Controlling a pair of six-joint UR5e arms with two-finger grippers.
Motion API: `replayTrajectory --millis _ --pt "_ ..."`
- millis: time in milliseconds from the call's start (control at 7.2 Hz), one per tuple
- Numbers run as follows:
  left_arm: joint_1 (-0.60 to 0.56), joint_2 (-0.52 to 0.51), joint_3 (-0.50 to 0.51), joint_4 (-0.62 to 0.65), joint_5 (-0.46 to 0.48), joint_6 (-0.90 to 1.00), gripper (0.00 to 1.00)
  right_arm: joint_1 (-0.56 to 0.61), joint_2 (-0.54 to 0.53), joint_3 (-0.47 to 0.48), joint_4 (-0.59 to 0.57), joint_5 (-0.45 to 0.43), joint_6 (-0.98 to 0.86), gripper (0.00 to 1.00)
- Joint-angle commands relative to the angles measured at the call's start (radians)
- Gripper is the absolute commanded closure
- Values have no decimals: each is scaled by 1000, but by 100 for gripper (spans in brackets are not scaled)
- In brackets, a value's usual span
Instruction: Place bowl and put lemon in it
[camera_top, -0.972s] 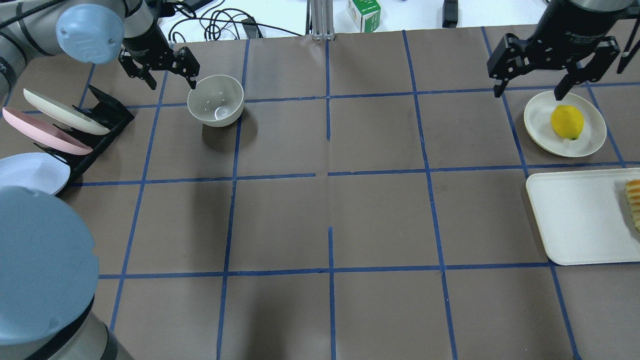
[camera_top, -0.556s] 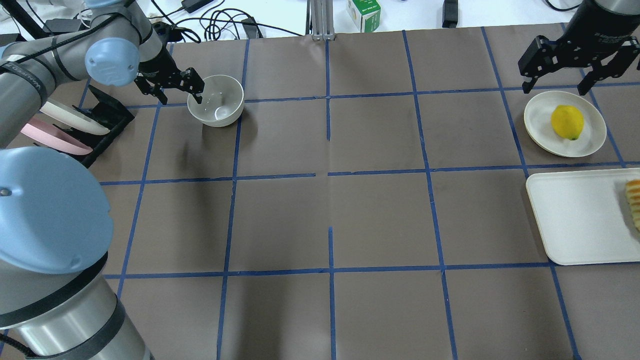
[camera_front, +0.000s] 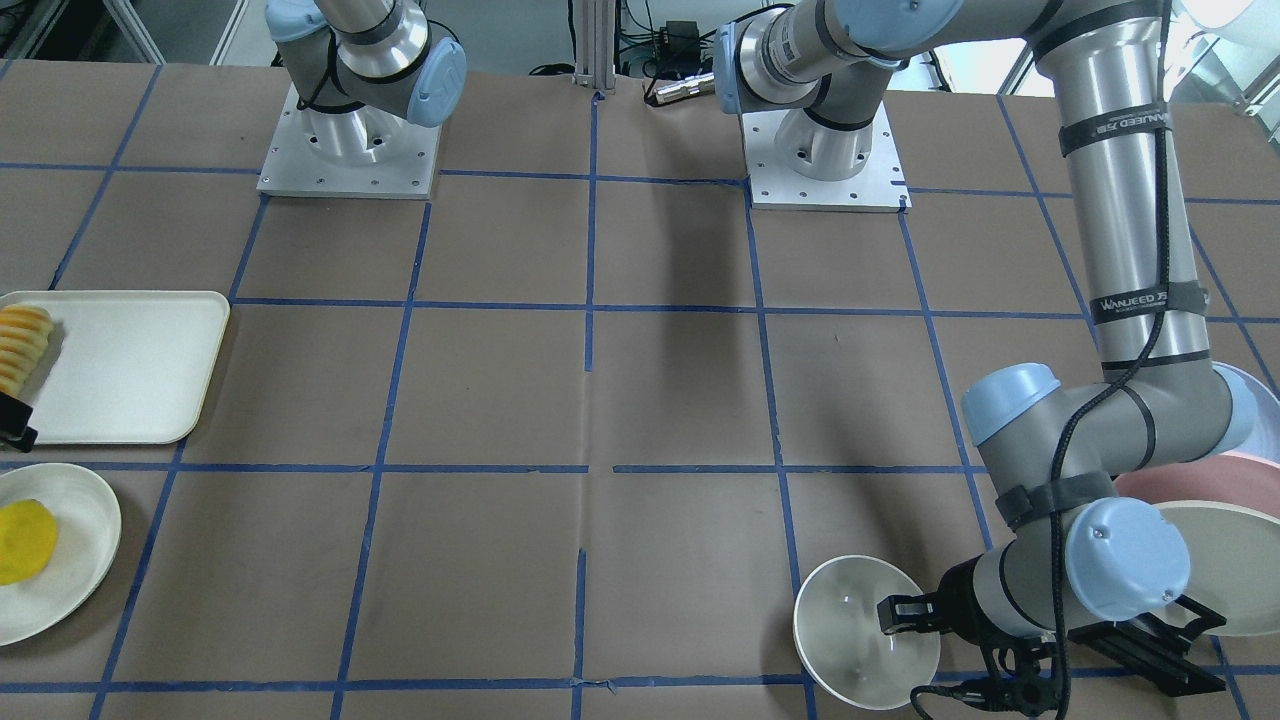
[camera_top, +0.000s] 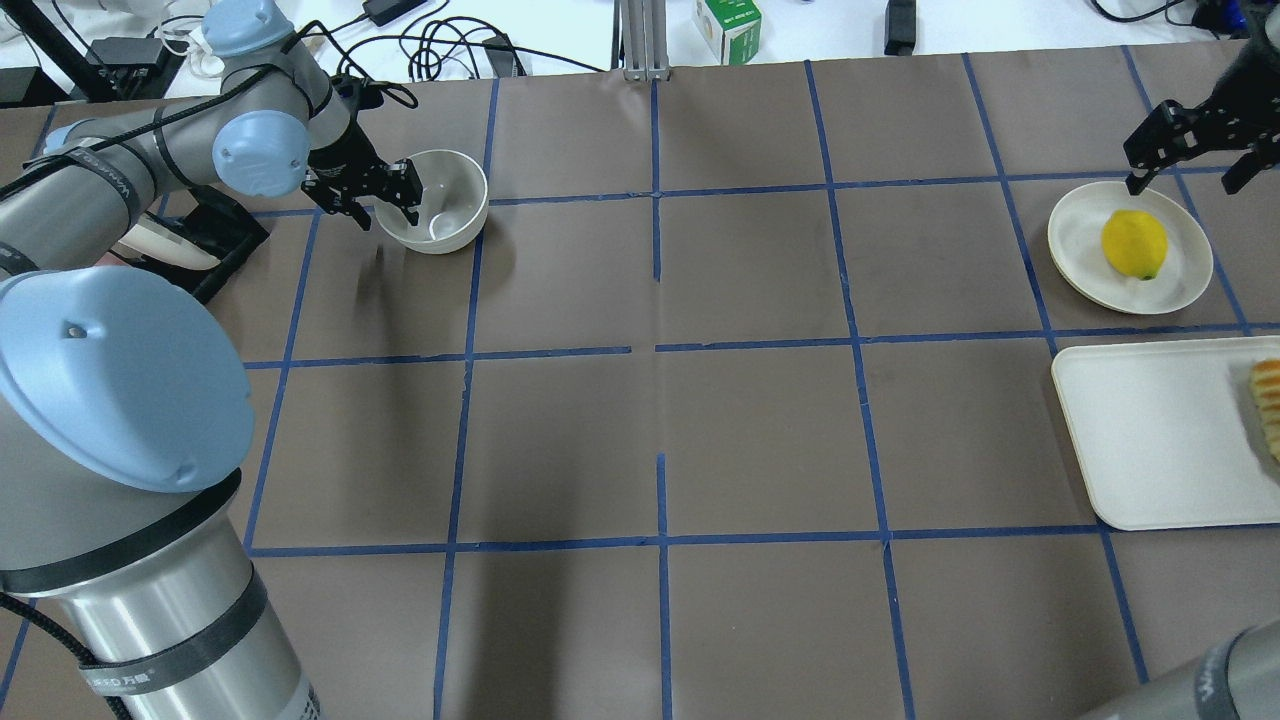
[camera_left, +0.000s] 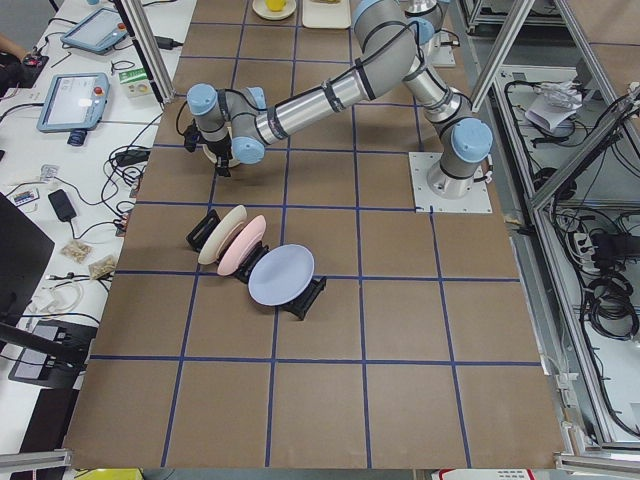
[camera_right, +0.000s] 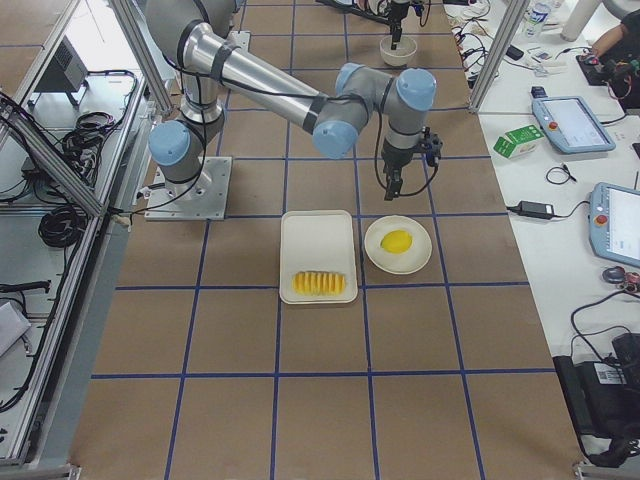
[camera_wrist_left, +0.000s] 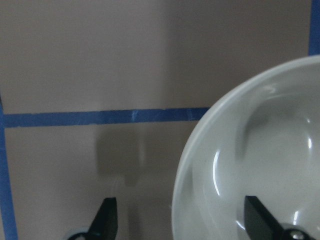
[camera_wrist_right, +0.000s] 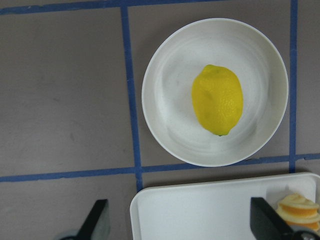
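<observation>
The off-white bowl (camera_top: 440, 200) stands upright on the table at the far left, also in the front view (camera_front: 850, 625) and the left wrist view (camera_wrist_left: 250, 160). My left gripper (camera_top: 385, 197) is open and straddles its left rim: one finger inside the bowl, one outside (camera_wrist_left: 182, 225). The yellow lemon (camera_top: 1134, 243) lies on a flat off-white plate (camera_top: 1080, 240) at the far right. My right gripper (camera_top: 1186, 178) is open and empty, hanging above the plate's far edge. The right wrist view looks straight down on the lemon (camera_wrist_right: 217, 99).
A white tray (camera_top: 1150, 430) with ridged orange-yellow slices (camera_top: 1268, 400) lies near the plate. A black rack (camera_left: 300, 300) with several plates stands by the bowl, under my left arm. A green box (camera_top: 728, 25) and cables sit behind the table.
My left gripper has come down from beside the bowl onto its left rim, one finger now inside. My right gripper has moved right and down. Bowl and lemon have not moved.
</observation>
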Motion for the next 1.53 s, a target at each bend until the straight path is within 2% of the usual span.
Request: replayTrajectory --millis 0,139,556,833,972,1111,1250,1389 --pt "-1 3 2 1 -38 3 100 -20 125 -2 -117 -28 0 0" --pt "-1 9 2 1 -41 0 100 -20 167 -15 -142 -77 -5 0" --pt "-4 46 3 -13 -53 -2 100 -20 227 -13 -176 -82 10 0" --pt "-33 91 -14 -25 -122 4 100 -20 265 -15 -191 -81 13 0" --pt "-81 124 -47 -46 -221 0 100 -20 279 -13 -199 -81 4 0" --pt "-129 150 -120 -27 -237 -10 100 -20 289 -15 -217 -81 0 8" --pt "-170 187 -205 7 -237 -111 100 -20 283 -13 -216 -81 7 67" --pt "-247 236 -280 95 -231 -193 100 -20 282 -15 -214 -70 9 97"
